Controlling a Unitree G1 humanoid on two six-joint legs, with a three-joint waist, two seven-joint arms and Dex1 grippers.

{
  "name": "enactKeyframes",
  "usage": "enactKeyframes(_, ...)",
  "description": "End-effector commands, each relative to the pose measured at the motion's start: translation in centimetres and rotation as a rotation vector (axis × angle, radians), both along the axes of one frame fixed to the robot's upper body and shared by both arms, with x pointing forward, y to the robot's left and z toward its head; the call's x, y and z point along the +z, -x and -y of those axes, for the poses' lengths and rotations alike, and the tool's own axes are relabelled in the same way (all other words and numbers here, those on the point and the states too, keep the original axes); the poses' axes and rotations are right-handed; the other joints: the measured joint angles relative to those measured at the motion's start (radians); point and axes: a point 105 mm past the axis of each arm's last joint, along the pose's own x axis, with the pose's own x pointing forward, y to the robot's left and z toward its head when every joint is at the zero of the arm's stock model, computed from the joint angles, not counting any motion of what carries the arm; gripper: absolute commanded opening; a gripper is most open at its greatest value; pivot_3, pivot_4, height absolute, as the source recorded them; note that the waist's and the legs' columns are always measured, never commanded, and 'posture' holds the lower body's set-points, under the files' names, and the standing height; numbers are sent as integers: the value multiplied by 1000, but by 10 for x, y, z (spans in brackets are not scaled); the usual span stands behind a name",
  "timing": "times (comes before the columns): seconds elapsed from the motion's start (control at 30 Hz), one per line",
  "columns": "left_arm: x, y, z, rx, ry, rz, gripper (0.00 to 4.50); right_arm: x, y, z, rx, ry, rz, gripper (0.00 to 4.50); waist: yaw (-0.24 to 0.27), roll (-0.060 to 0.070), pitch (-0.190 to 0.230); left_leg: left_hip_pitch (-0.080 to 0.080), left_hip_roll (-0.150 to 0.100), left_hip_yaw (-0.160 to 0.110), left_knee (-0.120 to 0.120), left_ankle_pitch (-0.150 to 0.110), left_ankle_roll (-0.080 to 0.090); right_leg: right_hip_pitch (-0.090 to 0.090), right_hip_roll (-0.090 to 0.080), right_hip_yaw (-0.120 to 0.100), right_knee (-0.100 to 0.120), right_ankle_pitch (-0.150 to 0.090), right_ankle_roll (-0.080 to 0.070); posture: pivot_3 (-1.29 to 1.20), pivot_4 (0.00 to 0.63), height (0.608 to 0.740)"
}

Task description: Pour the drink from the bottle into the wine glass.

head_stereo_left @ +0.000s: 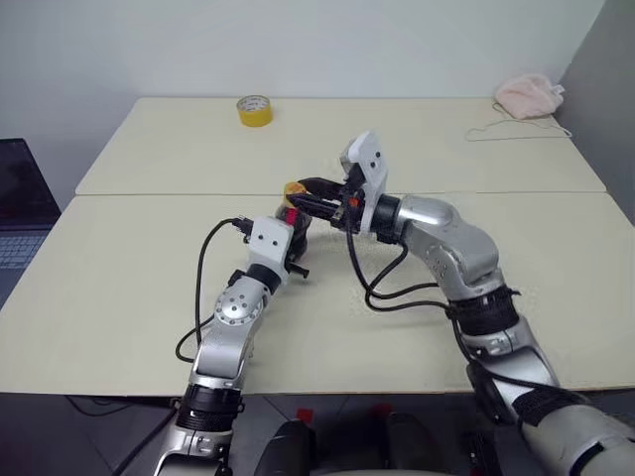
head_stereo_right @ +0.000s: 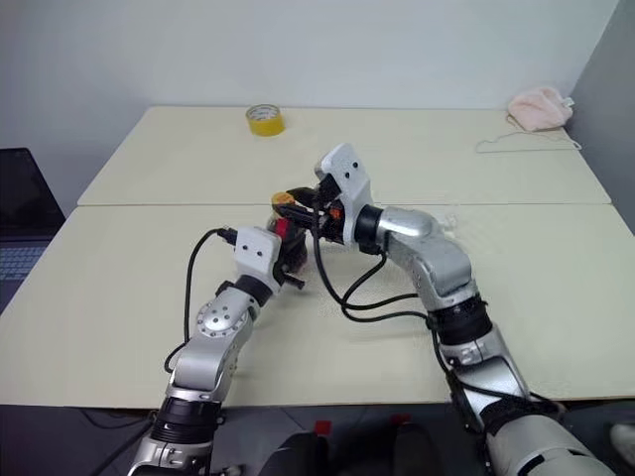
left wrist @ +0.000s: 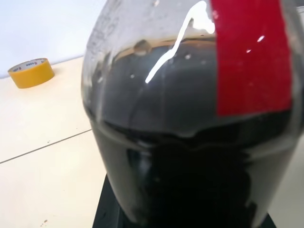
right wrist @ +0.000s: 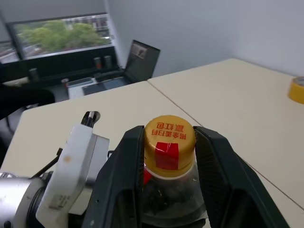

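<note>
Head views, bottle (head_stereo_right: 288, 230): upright at the middle of the table (head_stereo_right: 556, 258), well in front of the yellow tape roll (head_stereo_right: 264, 119); no wine glass to be made out here.
Head views, left gripper (head_stereo_right: 286, 248): level and pointing forward, clamped on the bottle's body, likely to steady it while the cap is worked.
Head views, right gripper (head_stereo_right: 296, 203): reaching in from the right, level, at the bottle's top.
Left wrist view, bottle: pressed close between the jaws; red label (left wrist: 251, 52) over the dark drink (left wrist: 190, 161), which fills most of the body; tape roll behind it.
Right wrist view, cap (right wrist: 169, 141): yellow, on the neck, black fingers (right wrist: 124, 171) closed against both its sides, seemingly ready to unscrew it.
Stage: cap on, so pouring has not started.
</note>
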Motion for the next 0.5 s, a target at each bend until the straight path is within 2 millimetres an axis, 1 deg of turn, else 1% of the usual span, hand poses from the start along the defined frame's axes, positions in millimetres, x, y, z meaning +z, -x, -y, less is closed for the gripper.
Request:
enactKeyframes(0.03, 34, 9, -2, -18, 32, 118, 794, 4, -14, 5, 35, 31, 55, 1231, -1, 0, 0, 0, 0, 0, 0, 0, 0, 0, 0, 0, 0, 0, 0, 0, 150, 740)
enactKeyframes(0.13, 33, 12, -1, -30, 45, 105, 794, 2, -25, 4, 62, 83, 114, 1231, -1, 0, 0, 0, 0, 0, 0, 0, 0, 0, 0, 0, 0, 0, 0, 0, 150, 740)
enactKeyframes(0.27, 33, 14, -1, -37, 45, 97, 793, -1, -29, 3, 83, 123, 172, 1231, 1, 0, 0, 0, 0, 0, 0, 0, 0, 0, 0, 0, -1, 0, 0, 0, 150, 740)
enactKeyframes(0.33, 33, 14, -2, -36, 45, 96, 792, -2, -27, 2, 101, 132, 177, 1231, 3, 0, 0, 0, -1, 0, 1, 0, 0, 0, -1, 0, -1, 0, 0, 0, 150, 740)
enactKeyframes(0.4, 33, 13, -2, -31, 45, 95, 792, -1, -22, 3, 128, 109, 156, 1231, 3, 0, 0, 0, -1, 0, 1, 0, 0, 0, -1, 0, -1, 0, 0, 0, 150, 740)
enactKeyframes(0.43, 33, 13, -3, -28, 45, 95, 792, 0, -20, 4, 132, 99, 150, 1651, 3, 0, 0, 0, 0, 0, 1, 0, 0, 0, -1, 0, -1, 0, 0, 0, 150, 740)
enactKeyframes(0.47, 33, 13, -3, -26, 45, 95, 792, 0, -19, 5, 132, 91, 145, 1852, 4, 0, 0, 0, 0, 0, 1, 0, 0, 0, -1, 0, -1, 0, 0, 0, 150, 740)
enactKeyframes(0.5, 33, 13, -3, -26, 45, 95, 792, 0, -18, 5, 131, 87, 142, 2163, 4, 0, 0, -1, 0, 0, 1, 0, 0, 0, -1, 0, -1, 0, 0, 0, 150, 740)
